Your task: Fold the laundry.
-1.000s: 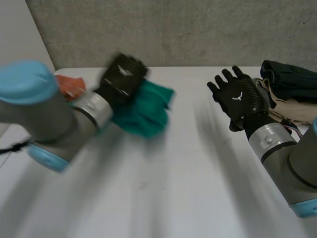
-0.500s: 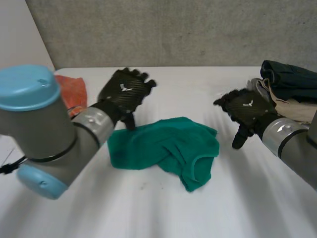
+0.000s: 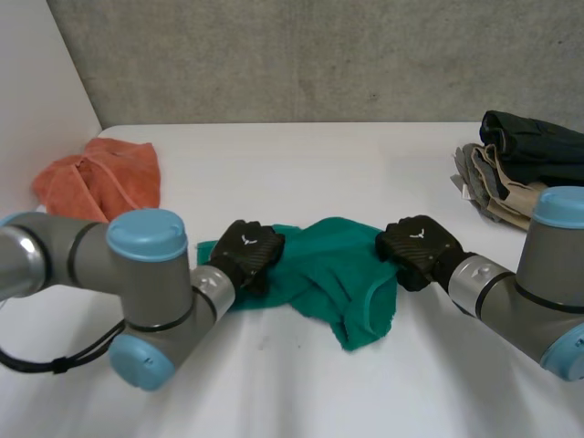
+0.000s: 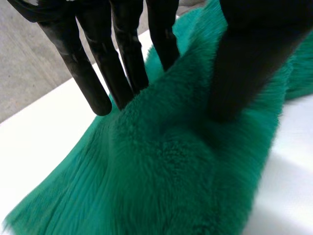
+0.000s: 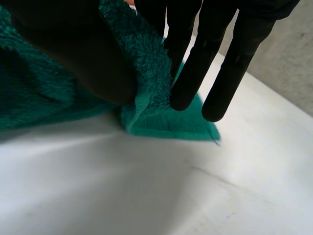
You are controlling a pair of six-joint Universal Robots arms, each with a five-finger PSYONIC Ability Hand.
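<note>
A crumpled green towel (image 3: pixel 333 274) lies on the white table (image 3: pixel 301 383) in the middle. My left hand (image 3: pixel 246 255) is down on its left end. In the left wrist view the straight fingers (image 4: pixel 122 58) and the thumb (image 4: pixel 252 58) pinch a ridge of the towel (image 4: pixel 161 181) between them. My right hand (image 3: pixel 415 248) sits at the towel's right edge. In the right wrist view its thumb (image 5: pixel 73 54) lies on top of the towel (image 5: pixel 151 115) and its fingers (image 5: pixel 195 63) press against the hem from the other side.
An orange cloth (image 3: pixel 96 173) lies bunched at the table's back left. A stack of folded dark and beige clothes (image 3: pixel 520 164) stands at the back right, close behind my right arm. Bare table stretches in front of the towel.
The left hand swung the green towel to the middle and let it drop. Both hands then came down onto its two ends and closed on the cloth.
</note>
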